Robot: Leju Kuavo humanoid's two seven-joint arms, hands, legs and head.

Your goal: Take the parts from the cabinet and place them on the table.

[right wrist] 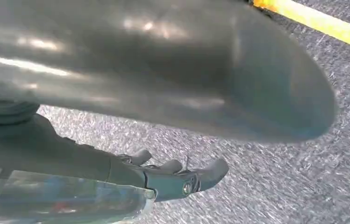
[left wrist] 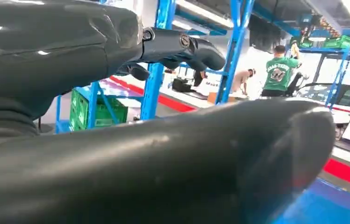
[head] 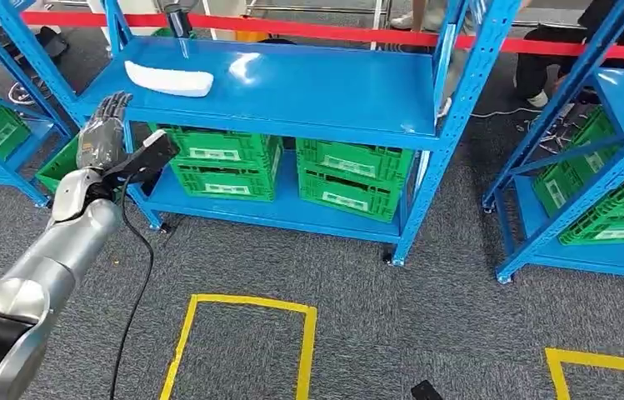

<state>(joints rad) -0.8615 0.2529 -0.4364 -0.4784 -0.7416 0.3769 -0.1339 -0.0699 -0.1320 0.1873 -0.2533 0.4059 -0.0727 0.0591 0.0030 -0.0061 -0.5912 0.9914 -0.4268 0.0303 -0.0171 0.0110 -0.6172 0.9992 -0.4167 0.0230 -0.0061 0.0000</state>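
Part on the blue shelf looks like a light, stiff white plastic piece, so I'd grab it mid-length; left hand is empty with fingers apart just short of it, right hand hanging empty, fingers loosely apart.

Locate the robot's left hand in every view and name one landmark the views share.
Head view: left hand, raised at the front left corner of the blue shelf, fingers apart, holding nothing.
Left wrist view: its thumb and dark fingers up close.
Right wrist view: no left hand here.
Shared landmark: green crates, head and left wrist views.
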